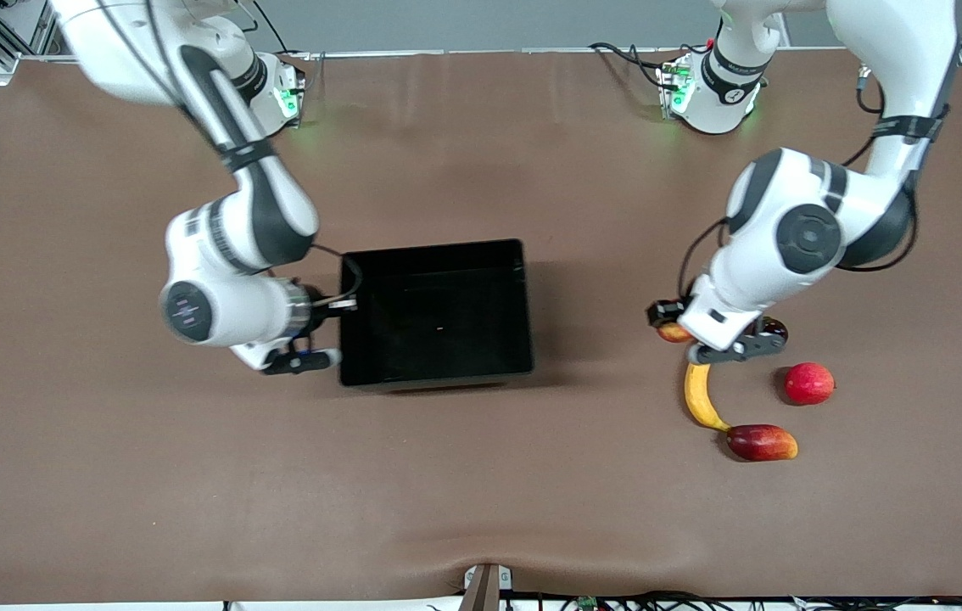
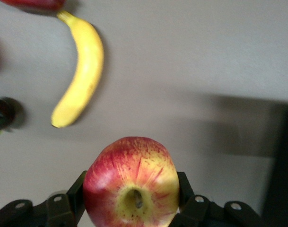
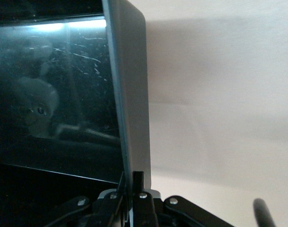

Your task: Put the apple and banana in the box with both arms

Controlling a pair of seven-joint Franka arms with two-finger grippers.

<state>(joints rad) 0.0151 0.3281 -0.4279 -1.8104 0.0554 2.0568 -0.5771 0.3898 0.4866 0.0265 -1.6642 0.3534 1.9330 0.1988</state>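
Left wrist view shows the left tool (image 2: 132, 201) clamped on the apple (image 2: 131, 182), apparently lifted, for carrying to the box (image 1: 434, 373). The right tool (image 3: 133, 189) pinches its wall, steadying it. The banana (image 1: 701, 396) lies on the worktop (image 1: 481, 492).

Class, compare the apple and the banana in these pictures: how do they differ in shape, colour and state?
The apple is round, the banana long and curved. The apple is mottled red and yellow, the banana plain yellow. The left gripper holds the apple; the banana lies free on the table. Neither is in the box.
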